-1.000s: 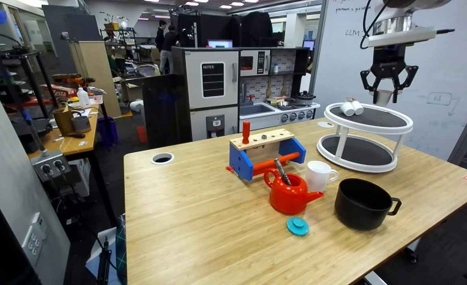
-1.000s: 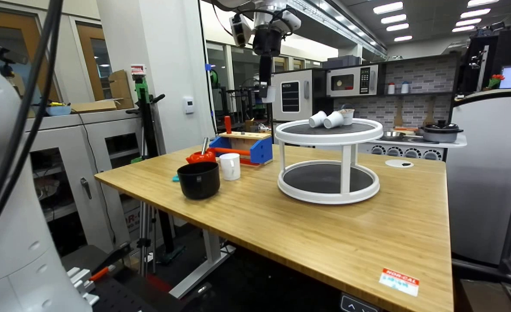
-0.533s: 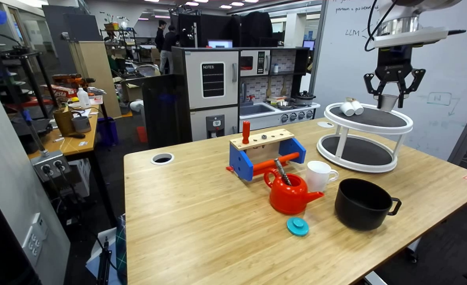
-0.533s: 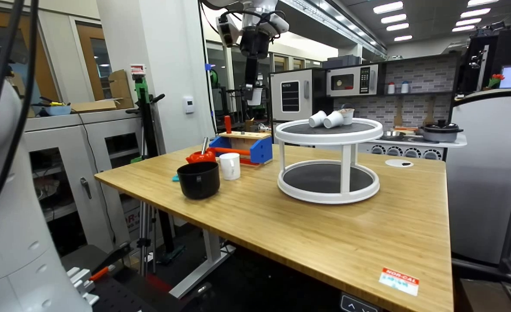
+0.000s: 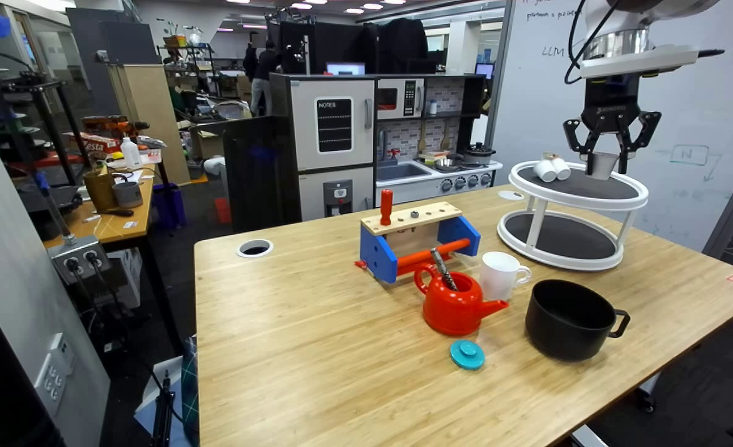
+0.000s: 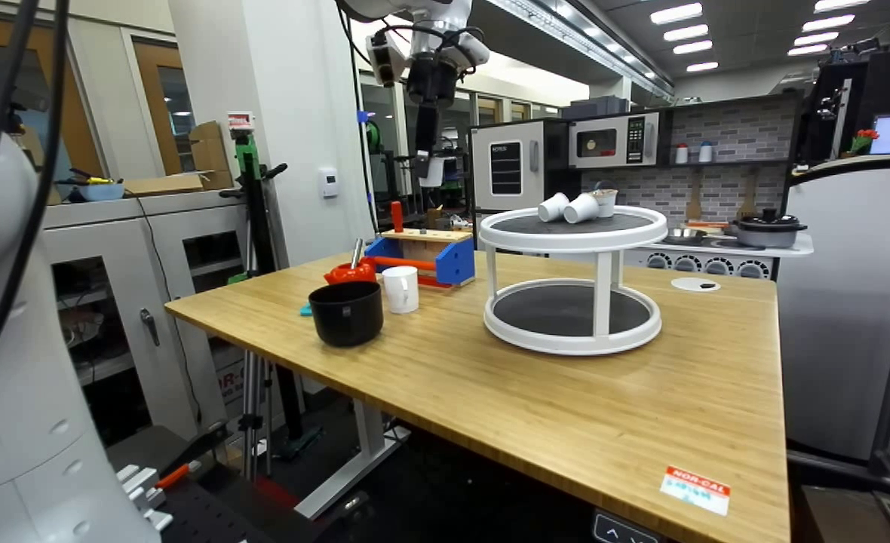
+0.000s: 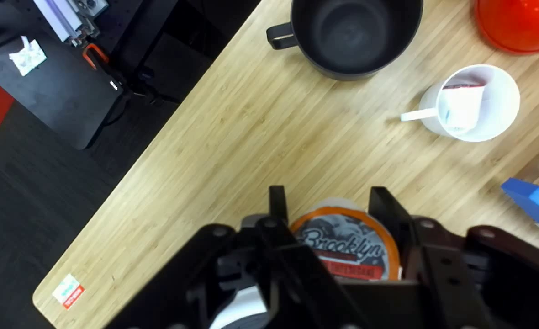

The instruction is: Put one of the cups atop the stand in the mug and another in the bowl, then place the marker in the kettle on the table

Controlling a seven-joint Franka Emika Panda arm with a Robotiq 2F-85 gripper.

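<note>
Over the worktop, higher than the stand and off to its side, the claw holds a cup.
The black bowl shows no cup inside in the wrist view, so it may be the target: cross high, centre over it, lower well inside, then release. The red kettle stands near it, so height guards its spout. The white mug, with something pale in it, too unclear to name, would call for finer centring. The held cup is lid up; its walls may give, so grip lightly and hold it level. At least two more cups lie on their sides on the stand. The marker leans inside the kettle, so that part looks done.
</note>
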